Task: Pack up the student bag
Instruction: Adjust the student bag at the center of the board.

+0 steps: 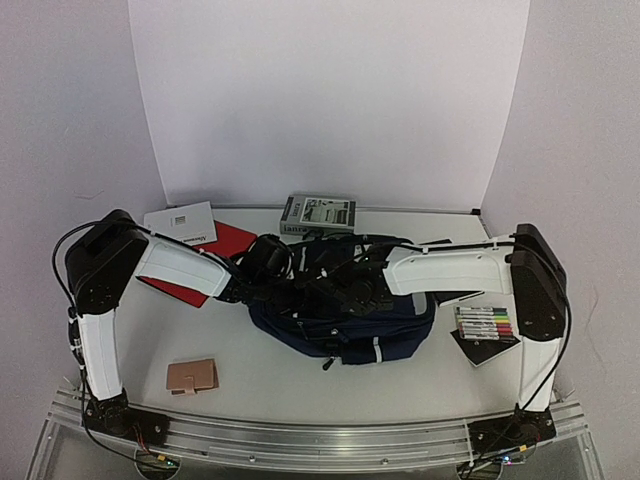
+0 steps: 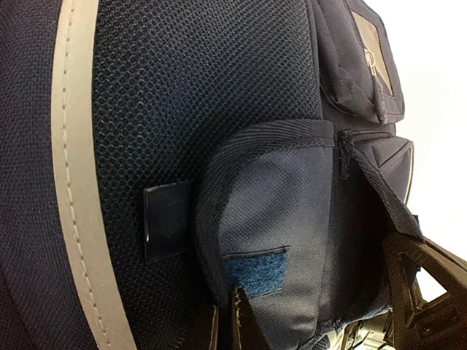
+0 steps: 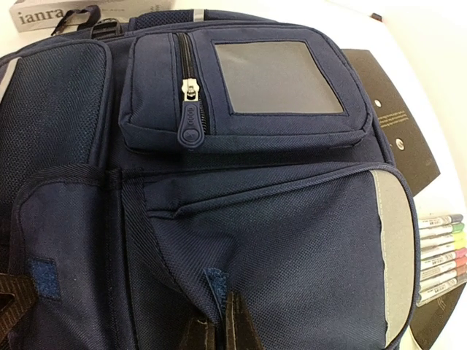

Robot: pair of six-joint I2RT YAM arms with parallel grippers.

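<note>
Inward, low over the student bag (image 1: pixel 400 328), left hand (image 2: pixel 228 326) and right hand (image 3: pixel 219 326) closed tight on fabric.

The top camera looks forward and down from above and behind the arm bases, far enough off to take in the whole table (image 1: pixel 280 385) and backpack (image 1: pixel 410 325). The left wrist camera sits very close against the backpack's mesh side, facing along it. The right wrist camera hangs near, looking down over the front pockets. Both wrist views share the side pocket with its velcro patch (image 2: pixel 255 271). The right wrist and top views share the markers (image 3: pixel 438 251).
</note>
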